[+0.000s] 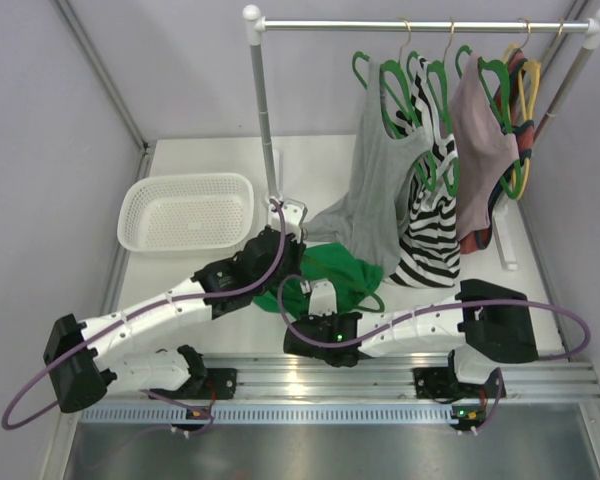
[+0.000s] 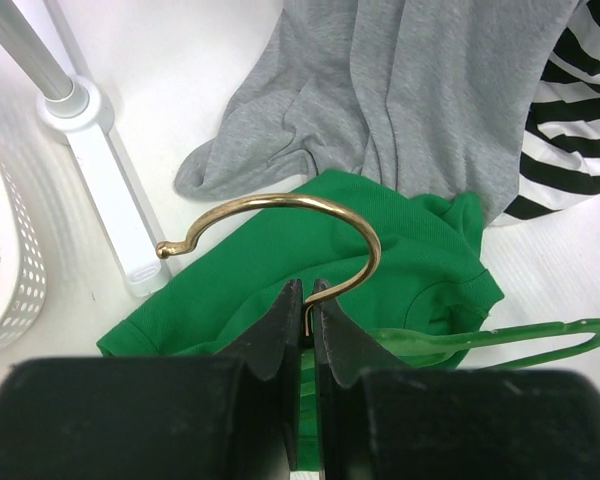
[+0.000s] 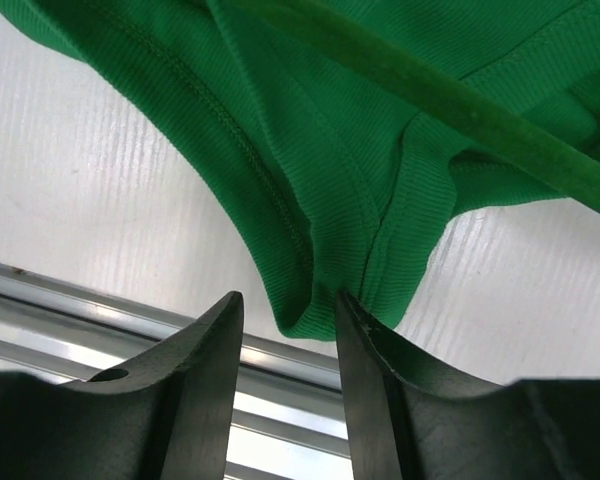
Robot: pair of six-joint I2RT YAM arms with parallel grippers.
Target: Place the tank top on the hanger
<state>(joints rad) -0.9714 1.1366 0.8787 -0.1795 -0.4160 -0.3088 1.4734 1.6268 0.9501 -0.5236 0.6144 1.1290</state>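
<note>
Left fingers (image 2: 270,335): clenched on the stem of the gold hook (image 2: 280,199) of the green hanger (image 2: 520,330).
Right fingers (image 3: 190,370): spread apart, with a hemmed fold of the tank top (image 3: 310,150) hanging between them (not pinched).
Tank top: crumpled on the worktop (image 1: 310,170), the hanger's arm crossing it, its edge touching the grey tank top (image 2: 400,90).

The left arm (image 1: 140,322) and the right arm (image 1: 420,322) are white tubes with black joints. A purple cable (image 1: 585,335) runs back from each gripper. The left gripper (image 2: 307,298) and the right gripper (image 3: 288,302) each have 2 thick black fingers (image 3: 205,350) with pointy tips.
</note>
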